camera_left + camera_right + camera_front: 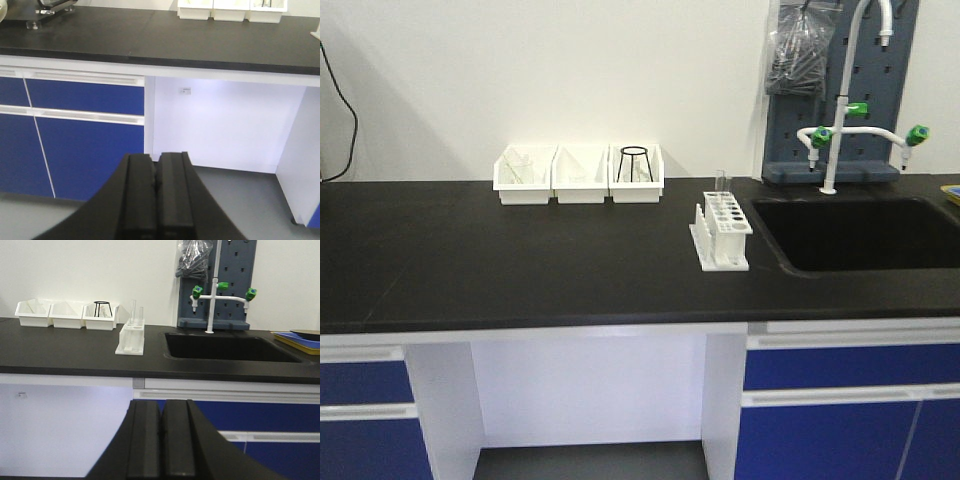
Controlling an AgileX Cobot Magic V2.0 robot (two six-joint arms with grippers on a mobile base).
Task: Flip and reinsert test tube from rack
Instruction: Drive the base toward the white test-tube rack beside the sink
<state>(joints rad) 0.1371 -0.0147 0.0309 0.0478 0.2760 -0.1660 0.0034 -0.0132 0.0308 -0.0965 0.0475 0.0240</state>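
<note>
Zero steps done: tube (722,183) upright in rack (723,236) on worktop (520,260); left claw (156,159) and right claw (161,405) pressed together, empty, well apart from rack.

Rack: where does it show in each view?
Exterior front: rack right of centre, at the left edge of the sink.
Left wrist: only the edge of the rack's base, at the right border near the top.
Right wrist: rack left of centre, left of the sink.
Shared landmark: three white bins, in all views.
</note>
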